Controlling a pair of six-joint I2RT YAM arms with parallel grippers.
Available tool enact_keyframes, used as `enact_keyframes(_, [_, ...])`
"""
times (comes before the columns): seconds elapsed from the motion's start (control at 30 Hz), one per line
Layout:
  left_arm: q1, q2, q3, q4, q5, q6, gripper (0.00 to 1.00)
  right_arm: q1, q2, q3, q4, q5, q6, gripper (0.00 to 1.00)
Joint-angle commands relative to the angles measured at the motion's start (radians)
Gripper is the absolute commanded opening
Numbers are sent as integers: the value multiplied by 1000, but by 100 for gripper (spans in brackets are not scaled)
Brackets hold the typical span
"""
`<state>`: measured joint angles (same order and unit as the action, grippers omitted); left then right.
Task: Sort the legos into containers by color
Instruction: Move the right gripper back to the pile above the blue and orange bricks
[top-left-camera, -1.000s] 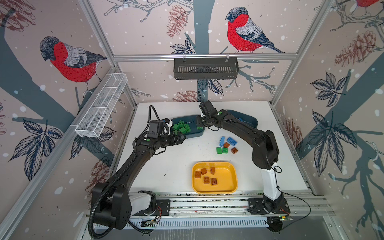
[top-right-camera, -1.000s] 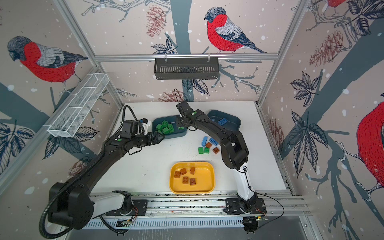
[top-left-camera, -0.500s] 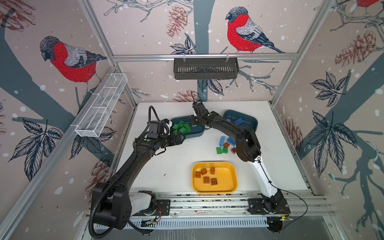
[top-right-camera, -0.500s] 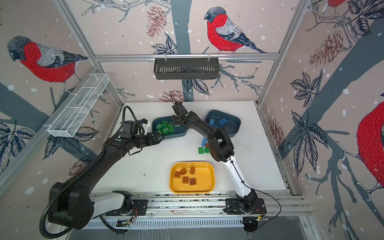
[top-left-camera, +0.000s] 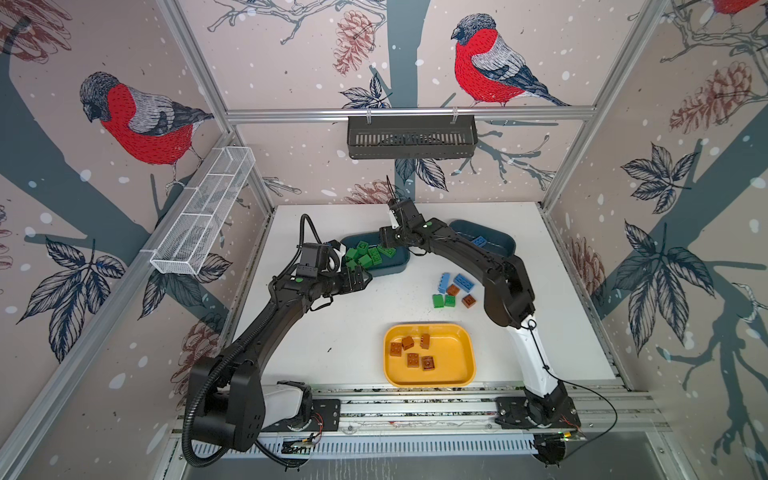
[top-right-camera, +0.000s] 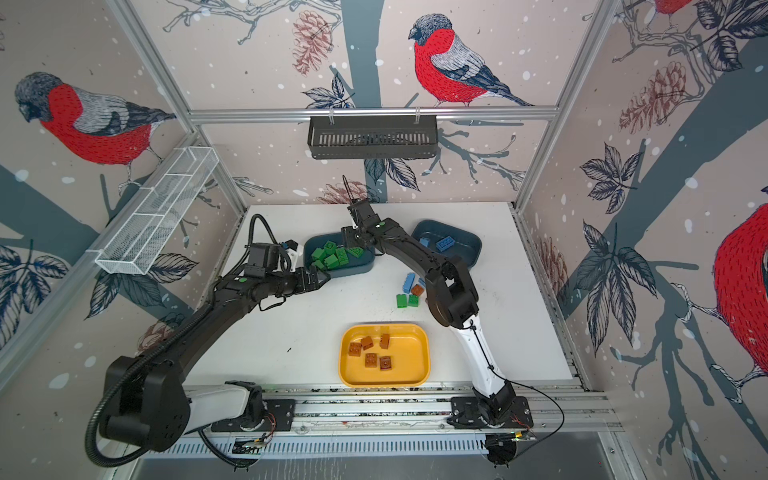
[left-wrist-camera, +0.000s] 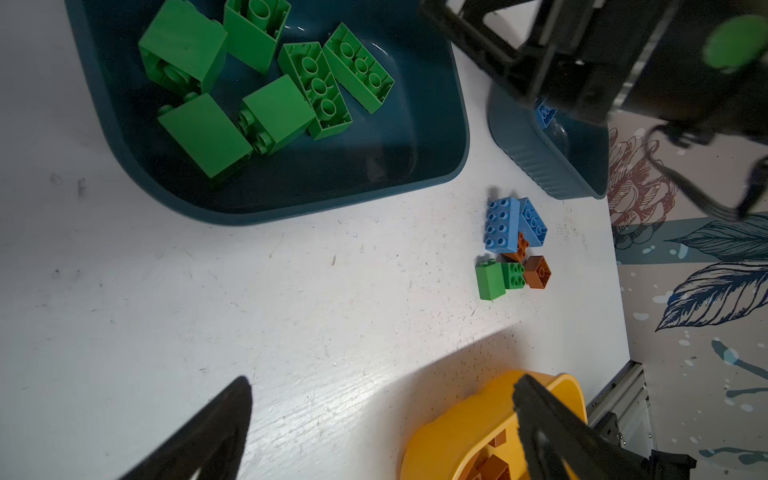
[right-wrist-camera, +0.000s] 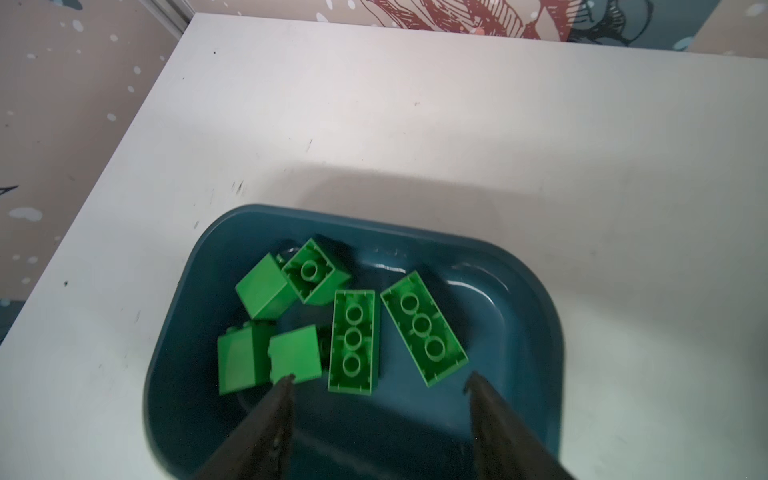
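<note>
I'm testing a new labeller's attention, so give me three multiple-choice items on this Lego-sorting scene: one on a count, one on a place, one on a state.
1. How many brown bricks lie in the yellow tray?
A. three
B. five
C. eight

2. What is the right gripper above?
A. the yellow tray
B. the teal tub holding green bricks
C. the loose bricks on the table

3. How do the jaws of the left gripper stand?
A. shut on a green brick
B. shut on nothing
C. open and empty

Answers:
1 B: both top views show five in the tray.
2 B: the right wrist view looks down between its jaws into that tub.
3 C: the left wrist view shows them wide apart with only table between.
</note>
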<state>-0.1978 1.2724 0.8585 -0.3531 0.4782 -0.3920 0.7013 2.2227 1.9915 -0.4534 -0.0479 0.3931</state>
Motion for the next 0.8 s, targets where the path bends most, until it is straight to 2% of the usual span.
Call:
enact_keyframes(0.0, [3,18,4,56,52,6,97,-5,-133,-128,-112,44,-16,72])
enact_keyframes(0.1, [3,28,7,67,70,-2,97,-9,-257,-278,-199,108,51,75])
enact_keyframes(0.23, [3,36,9,75,79,-2,97,-18,-374,-440,-290,179,211,79])
enact_keyframes(0.33, [3,48,7,77,81,-2,97,-40,-415,-546,-302,182,314,78])
enact_keyframes(0.53, [4,58,17,79,84,6,97,-74,-386,-604,-248,182,381,74])
enact_keyframes(0.77, [3,46,-3,76,69,9,97,-95,-313,-591,-179,139,373,64])
